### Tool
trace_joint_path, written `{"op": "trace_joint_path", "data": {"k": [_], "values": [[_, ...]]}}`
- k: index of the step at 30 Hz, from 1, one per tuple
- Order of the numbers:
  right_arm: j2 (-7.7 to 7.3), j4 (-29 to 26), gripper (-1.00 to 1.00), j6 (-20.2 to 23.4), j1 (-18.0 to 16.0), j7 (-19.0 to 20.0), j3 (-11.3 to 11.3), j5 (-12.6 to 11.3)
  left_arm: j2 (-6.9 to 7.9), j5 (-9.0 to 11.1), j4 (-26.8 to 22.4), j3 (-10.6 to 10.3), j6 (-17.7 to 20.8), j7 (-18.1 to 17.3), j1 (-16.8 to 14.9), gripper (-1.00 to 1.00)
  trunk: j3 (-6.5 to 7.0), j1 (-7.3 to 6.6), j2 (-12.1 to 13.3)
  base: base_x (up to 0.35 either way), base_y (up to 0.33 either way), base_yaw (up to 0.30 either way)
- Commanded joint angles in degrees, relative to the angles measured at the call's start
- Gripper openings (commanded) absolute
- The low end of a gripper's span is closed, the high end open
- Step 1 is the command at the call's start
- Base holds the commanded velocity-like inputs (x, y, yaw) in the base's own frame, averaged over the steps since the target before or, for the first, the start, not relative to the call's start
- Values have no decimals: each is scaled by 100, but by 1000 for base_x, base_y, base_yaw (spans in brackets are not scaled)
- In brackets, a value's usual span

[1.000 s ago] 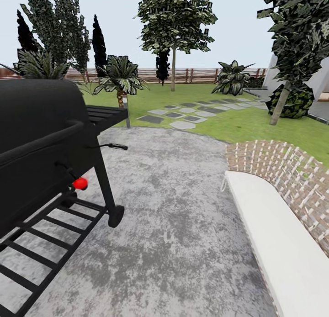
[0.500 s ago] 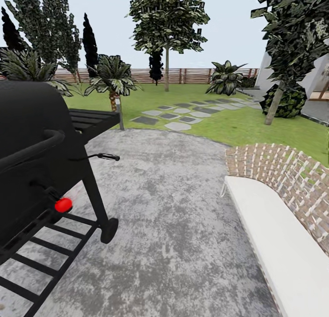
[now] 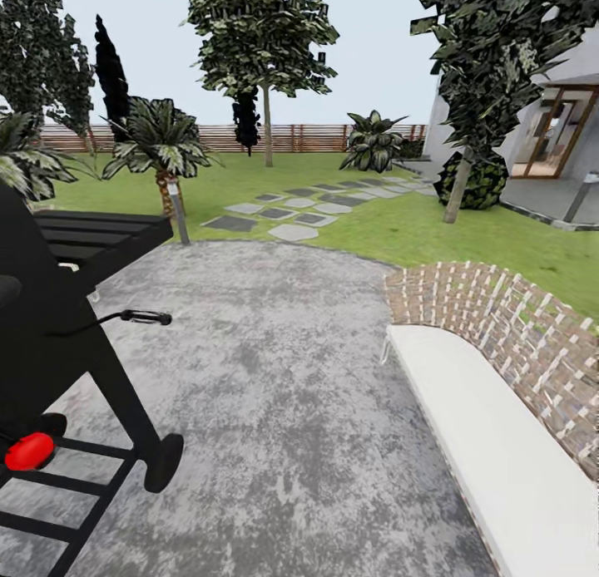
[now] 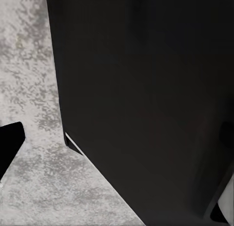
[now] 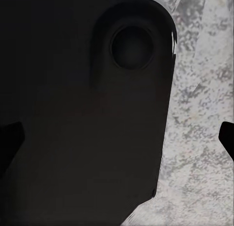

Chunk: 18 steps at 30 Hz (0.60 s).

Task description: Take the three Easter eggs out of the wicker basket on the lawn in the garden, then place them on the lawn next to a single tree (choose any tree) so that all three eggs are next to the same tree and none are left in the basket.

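A black barbecue grill [image 3: 58, 311] stands at the left of the head view on a grey speckled patio [image 3: 283, 377], with a short palm [image 3: 162, 149] just past it. Ahead, the lawn [image 3: 391, 228] starts where the paving ends, crossed by flat stepping stones [image 3: 287, 215]; a tree [image 3: 264, 45] with a straight pale trunk rises in front of the slatted fence [image 3: 308, 136]. Further right a second pale-trunked tree [image 3: 482, 70] leans by the house, and a white seat cushion lies along a sofa's curved wicker back [image 3: 499, 319]. The eggs and the basket cannot be placed from here, so my guess is they lie somewhere out on the grass ahead, favouring neither arm. The wrist views look down past dark robot parts at the paving; dark tips sit at the frame edges, and I cannot tell how wide either gripper stands.
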Motion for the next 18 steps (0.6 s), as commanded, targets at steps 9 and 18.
{"op": "trace_joint_path", "data": {"k": [9, 18], "values": [[-1, 6, 100, -18, -5, 1, 26, 5, -3, 8, -5, 3, 8, -2, 0, 100, -5, 3, -2, 334, 75, -228], [-7, 21, 100, -10, -5, 6, 27, 7, -1, 8, -7, 3, 8, -2, 0, 100, -5, 3, -2, 334, 75, -14]]}}
